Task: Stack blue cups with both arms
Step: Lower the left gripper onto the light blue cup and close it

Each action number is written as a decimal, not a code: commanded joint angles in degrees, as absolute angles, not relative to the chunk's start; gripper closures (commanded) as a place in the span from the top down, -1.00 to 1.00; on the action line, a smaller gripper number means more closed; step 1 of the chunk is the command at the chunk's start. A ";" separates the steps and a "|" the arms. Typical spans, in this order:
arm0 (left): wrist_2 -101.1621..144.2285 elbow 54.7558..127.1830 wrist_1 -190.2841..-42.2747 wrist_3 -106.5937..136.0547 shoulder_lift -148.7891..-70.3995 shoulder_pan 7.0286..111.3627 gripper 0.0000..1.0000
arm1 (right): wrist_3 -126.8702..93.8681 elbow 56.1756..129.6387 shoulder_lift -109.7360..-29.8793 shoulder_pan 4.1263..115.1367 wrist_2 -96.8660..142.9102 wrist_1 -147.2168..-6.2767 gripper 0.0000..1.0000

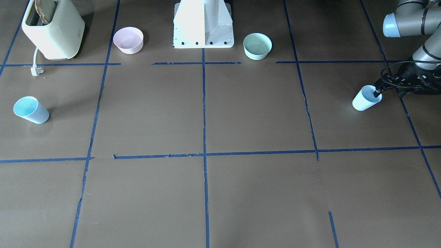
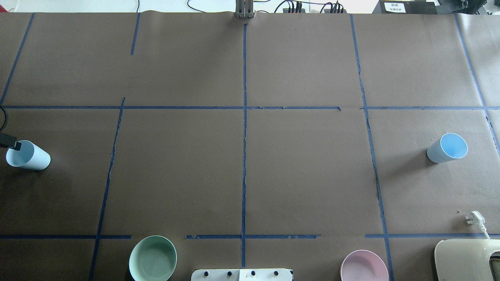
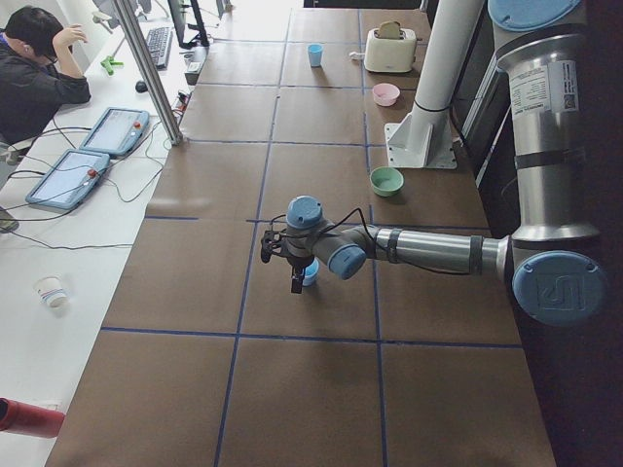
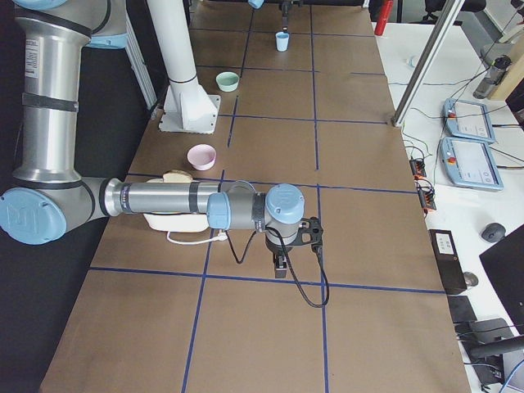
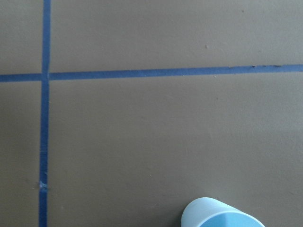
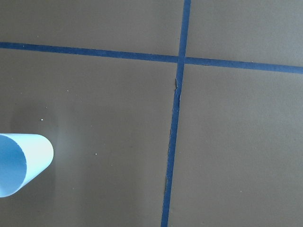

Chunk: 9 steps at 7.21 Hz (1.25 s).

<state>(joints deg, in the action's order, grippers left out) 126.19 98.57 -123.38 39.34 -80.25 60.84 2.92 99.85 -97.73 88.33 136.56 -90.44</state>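
Note:
One blue cup (image 1: 366, 99) stands at the table's end on my left side; it also shows in the overhead view (image 2: 29, 157) and at the bottom of the left wrist view (image 5: 222, 215). My left gripper (image 1: 377, 91) is right at this cup, with one black fingertip (image 2: 16, 145) at its rim. It is open and does not grip. The other blue cup (image 1: 31, 109) stands alone on my right side (image 2: 447, 148) and at the left edge of the right wrist view (image 6: 21, 163). My right gripper (image 4: 280, 262) hangs above the table; it is open.
A pink bowl (image 1: 128, 40) and a mint-green bowl (image 1: 257, 45) flank the white pedestal (image 1: 203, 24). A cream toaster (image 1: 53, 29) with its loose plug (image 1: 36, 70) stands near the right-side cup. An operator (image 3: 39, 58) sits beyond the table's far edge.

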 commanded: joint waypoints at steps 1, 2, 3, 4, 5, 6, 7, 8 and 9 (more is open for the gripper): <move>126.12 97.12 -123.49 39.46 -80.24 58.55 0.99 | 2.99 99.84 -97.73 88.33 136.49 -90.44 1.00; 126.12 96.95 -123.49 39.64 -80.24 58.27 0.69 | 2.99 99.84 -97.73 88.33 136.49 -90.44 1.00; 126.12 97.03 -123.49 43.03 -80.33 58.18 -0.14 | 2.99 99.76 -97.82 88.33 136.49 -90.44 1.00; 126.12 96.94 -123.49 44.11 -80.33 57.57 -0.73 | 2.99 99.76 -97.82 88.33 136.49 -90.44 1.00; 126.21 97.03 -123.49 44.30 -80.33 57.57 -0.90 | 2.99 99.76 -97.82 88.33 136.49 -90.44 1.00; 126.30 97.03 -123.49 44.30 -80.33 57.57 -0.96 | 2.99 99.84 -97.82 88.33 136.49 -90.44 1.00; 126.39 97.12 -123.57 44.47 -80.59 57.57 -1.00 | 2.99 99.84 -97.82 88.33 136.49 -90.44 1.00; 126.82 97.90 -123.49 44.65 -80.77 57.57 -1.00 | 2.99 99.84 -97.82 88.33 136.49 -90.44 1.00; 128.65 99.56 -122.62 45.61 -81.29 57.57 -1.00 | 2.99 99.84 -97.82 88.33 136.49 -90.44 1.00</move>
